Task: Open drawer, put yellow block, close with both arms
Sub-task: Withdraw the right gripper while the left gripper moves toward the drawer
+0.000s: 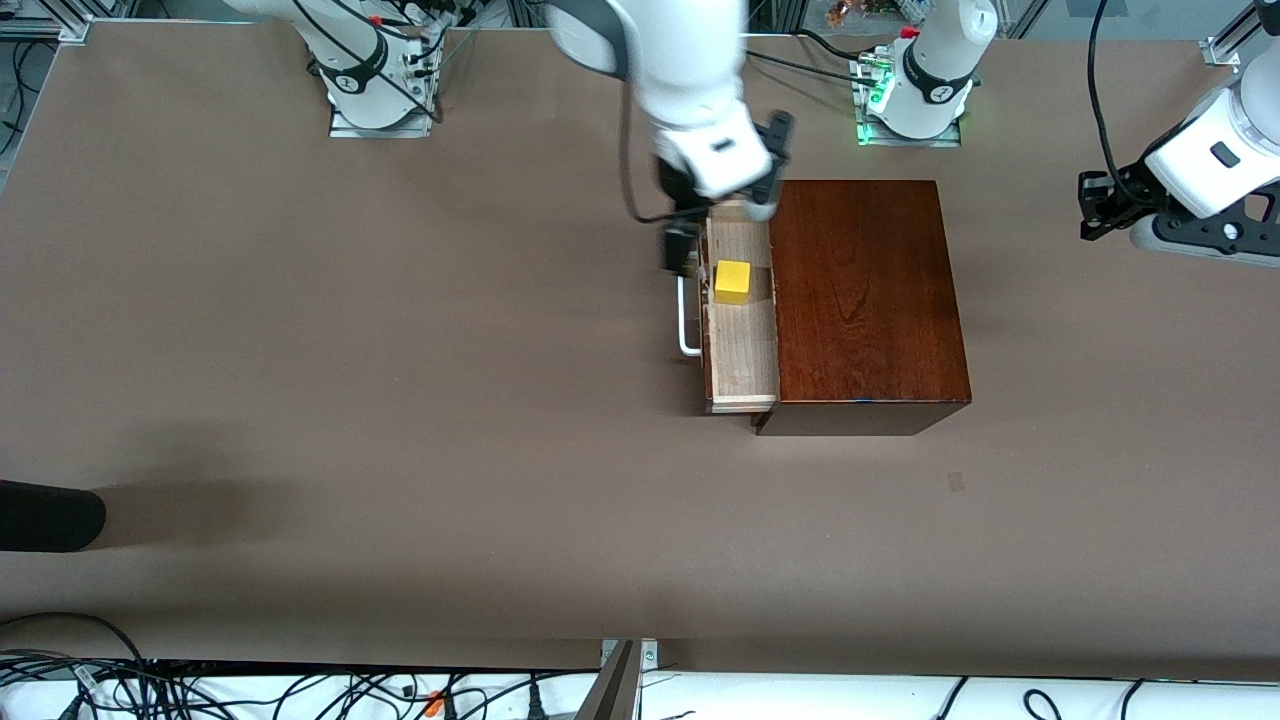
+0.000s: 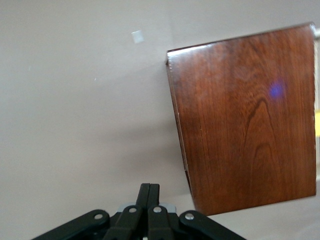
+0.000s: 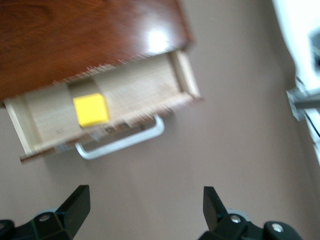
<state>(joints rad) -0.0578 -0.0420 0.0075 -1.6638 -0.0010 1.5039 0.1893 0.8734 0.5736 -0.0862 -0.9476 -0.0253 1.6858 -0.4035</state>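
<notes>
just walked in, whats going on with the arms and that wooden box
The drawer of the wooden box is pulled open and the yellow block lies in it. The right gripper hangs over the drawer's handle end, fingers open and empty. The left gripper waits shut over the table at its own end. The drawer is not yet closed.

drawer (image 1: 742, 345) open upward | right gripper (image 1: 700, 235) over handle (image 1: 686, 325)

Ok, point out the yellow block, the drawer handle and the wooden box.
yellow block (image 1: 732, 280), front view, top face.
drawer handle (image 3: 122, 143), right wrist view, middle of the white bar.
wooden box (image 1: 865, 290), front view, middle of the lid.
</notes>
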